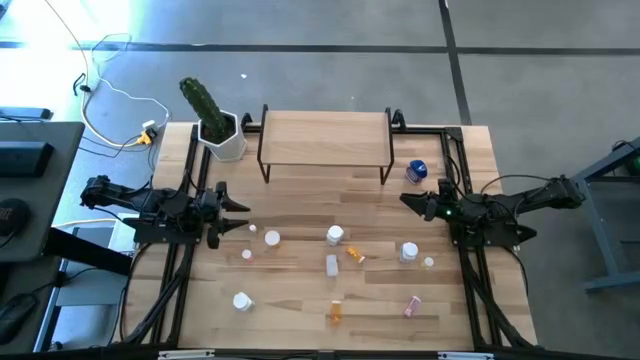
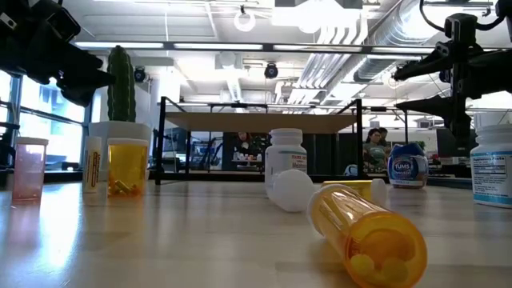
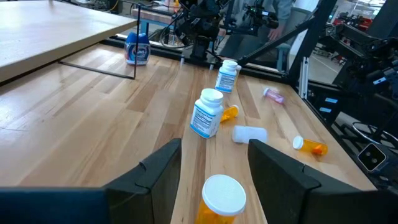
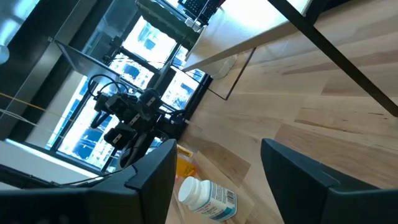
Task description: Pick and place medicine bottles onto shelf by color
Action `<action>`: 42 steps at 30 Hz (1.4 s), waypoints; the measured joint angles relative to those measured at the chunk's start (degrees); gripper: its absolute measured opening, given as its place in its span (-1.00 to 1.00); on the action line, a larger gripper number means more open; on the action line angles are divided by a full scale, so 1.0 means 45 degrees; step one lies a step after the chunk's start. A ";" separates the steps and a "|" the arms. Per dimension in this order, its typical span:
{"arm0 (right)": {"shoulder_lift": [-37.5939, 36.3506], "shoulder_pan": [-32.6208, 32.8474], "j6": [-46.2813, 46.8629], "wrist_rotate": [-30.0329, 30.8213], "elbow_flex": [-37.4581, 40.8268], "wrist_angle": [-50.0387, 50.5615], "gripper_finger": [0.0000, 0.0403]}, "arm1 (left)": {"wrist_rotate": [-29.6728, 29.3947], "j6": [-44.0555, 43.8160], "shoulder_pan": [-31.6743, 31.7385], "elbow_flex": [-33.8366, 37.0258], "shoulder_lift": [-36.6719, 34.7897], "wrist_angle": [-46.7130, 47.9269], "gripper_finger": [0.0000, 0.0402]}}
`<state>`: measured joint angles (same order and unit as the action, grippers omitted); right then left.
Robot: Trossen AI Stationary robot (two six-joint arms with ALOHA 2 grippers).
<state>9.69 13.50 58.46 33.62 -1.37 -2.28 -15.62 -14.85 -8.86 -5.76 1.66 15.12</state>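
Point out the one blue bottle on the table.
The blue bottle stands alone beside the shelf's right legs, near the right gripper; the other bottles are white, orange or pink, scattered farther forward.

Orange bottle (image 3: 222, 200): left wrist view, body cut off by the frame edge, only white cap whole. White bottle (image 2: 494, 164): low view, cropped at the right edge. Bottle labels: high view, too small to read.
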 joint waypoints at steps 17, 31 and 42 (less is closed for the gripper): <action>0.0002 0.0003 -0.1908 -0.0183 0.0000 0.0074 0.17 | 0.0000 -0.0001 0.0000 0.0000 -0.0001 -0.0001 -0.12; 0.0016 0.0000 -0.4542 0.1516 -0.1766 0.2037 0.47 | 0.0000 -0.0001 -0.0002 0.0000 0.0002 -0.0001 -0.12; 0.0891 -0.0011 -0.5092 0.6392 -0.6278 0.6912 0.44 | 0.0000 0.0002 -0.0001 0.0000 0.0000 0.0000 -0.12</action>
<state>13.70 13.45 35.54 62.38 -29.62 28.82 -15.62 -14.84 -8.87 -5.76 1.65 15.12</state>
